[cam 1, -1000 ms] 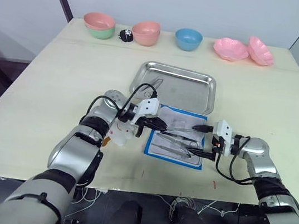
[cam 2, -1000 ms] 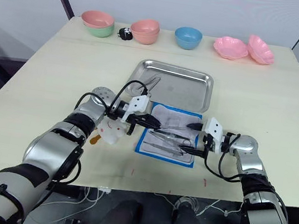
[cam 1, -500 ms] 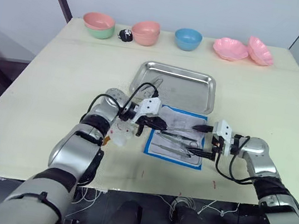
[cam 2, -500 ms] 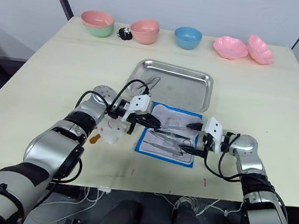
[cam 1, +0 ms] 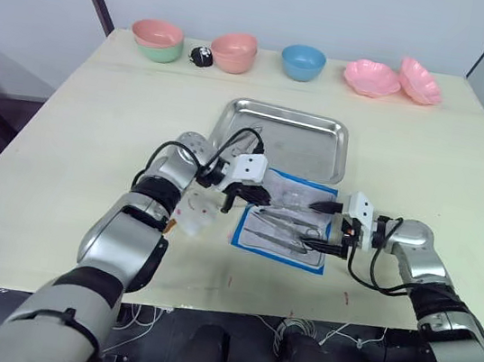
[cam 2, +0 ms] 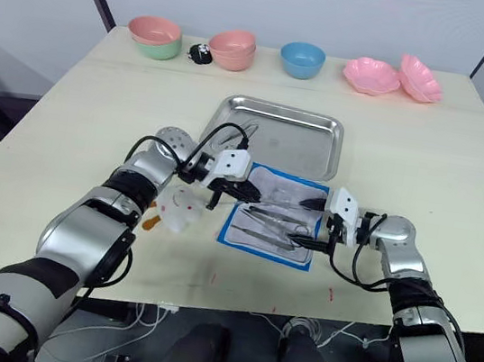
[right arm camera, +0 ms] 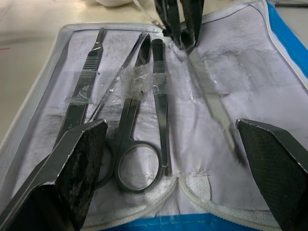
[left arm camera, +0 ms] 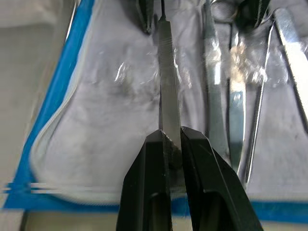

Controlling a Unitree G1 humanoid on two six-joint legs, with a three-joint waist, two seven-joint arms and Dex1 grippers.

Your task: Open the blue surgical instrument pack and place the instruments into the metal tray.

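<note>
Left end effector [left arm camera: 170, 144]: black fingers pinched tight on one end of a flat, slender silver handle-like instrument [left arm camera: 168, 82], which lies across the whitish inner face of the opened bright-blue instrument pack [cam 1: 283, 225]. Grip sits at the very tip, so the tool could pivot or slip on lifting.

Just beside it lie the remaining silver instruments [right arm camera: 137, 115], ring-handled scissors and forceps; some seem held under clear strips. A snag there could drag the pack along.

The shallow shiny stainless steel tray [cam 1: 318, 160] lies just beyond the left end effector, touching the pack's far edge; one tool already inside.

Right end effector [right arm camera: 173, 168]: fingers spread wide, holding nothing, over the pack's right edge. If it gives no hold-down, the pack may lift.
</note>
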